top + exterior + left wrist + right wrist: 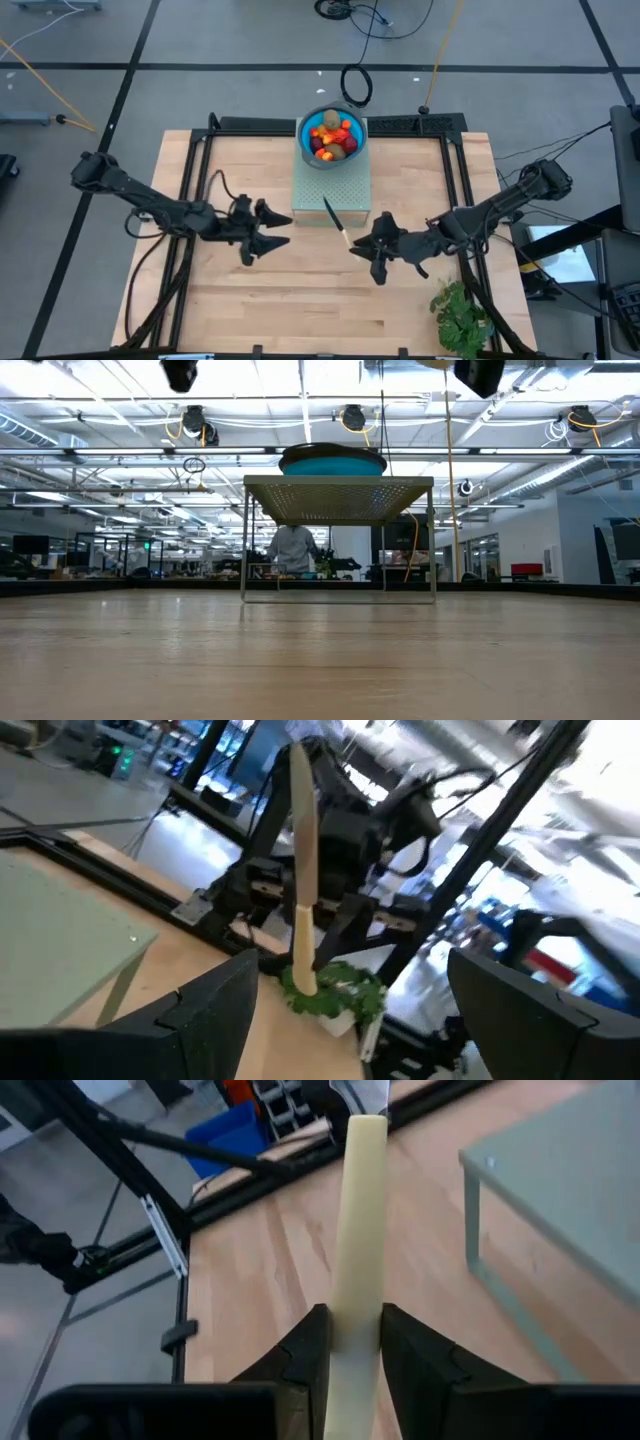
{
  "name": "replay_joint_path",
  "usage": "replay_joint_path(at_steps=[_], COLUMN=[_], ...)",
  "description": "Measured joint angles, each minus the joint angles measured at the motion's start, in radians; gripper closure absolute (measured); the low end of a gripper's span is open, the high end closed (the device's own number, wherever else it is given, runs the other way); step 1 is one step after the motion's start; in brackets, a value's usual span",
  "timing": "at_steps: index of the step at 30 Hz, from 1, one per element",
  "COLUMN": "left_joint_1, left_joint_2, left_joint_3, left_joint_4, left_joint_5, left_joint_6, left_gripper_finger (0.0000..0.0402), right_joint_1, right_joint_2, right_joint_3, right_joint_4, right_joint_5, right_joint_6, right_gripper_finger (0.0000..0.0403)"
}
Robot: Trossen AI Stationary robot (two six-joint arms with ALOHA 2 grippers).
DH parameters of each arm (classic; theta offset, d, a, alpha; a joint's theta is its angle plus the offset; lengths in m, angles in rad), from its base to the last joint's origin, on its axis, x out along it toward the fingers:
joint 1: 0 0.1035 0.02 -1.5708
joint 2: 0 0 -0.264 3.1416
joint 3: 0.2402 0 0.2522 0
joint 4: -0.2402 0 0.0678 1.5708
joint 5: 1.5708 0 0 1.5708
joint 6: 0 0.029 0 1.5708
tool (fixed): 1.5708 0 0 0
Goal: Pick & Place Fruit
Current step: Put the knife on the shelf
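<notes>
While heaped in the blue bowl [303,138] atop the pale green perforated stand [332,190] at the table's far middle, the fruit [333,138] untouched by either arm. Right gripper [362,246] above the wood just beside the stand's near right corner, fingers [302,1352] clamped on the long cream knife [356,1230], blade angled toward the stand. Left gripper [282,229] hovering opposite, left of the stand, fingers [210,1010] spread wide and empty; green leafy bunch [460,315] near the table's front right edge.
</notes>
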Motion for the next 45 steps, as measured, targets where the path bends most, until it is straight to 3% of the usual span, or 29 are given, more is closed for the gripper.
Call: replay_joint_path(at_steps=[9, 22, 32, 45], left_joint_1=[0.000, 0.000, 0.003, 0.037], left_joint_2=[0.169, 0.374, 0.448, 0.455], left_joint_3=[0.253, 0.430, 0.505, 0.512], left_joint_4=[-0.239, -0.238, -0.239, -0.231], left_joint_5=[-0.076, -0.178, -0.335, -0.389], left_joint_6=[0.017, 0.009, 0.021, 0.001], left_gripper_finger=[0.0078, 0.0078, 0.0078, 0.0078], right_joint_1=[-0.053, -0.082, -0.082, -0.082], right_joint_2=[0.000, 0.000, 0.000, 0.013], right_joint_3=[0.000, 0.000, 0.000, 0.000], right_joint_4=[0.122, 0.182, 0.182, 0.189], right_joint_5=[0.004, 0.052, 0.126, 0.222], right_joint_6=[-0.126, -0.221, -0.263, -0.297], right_gripper_finger=[0.0332, 0.0332, 0.0332, 0.0332])
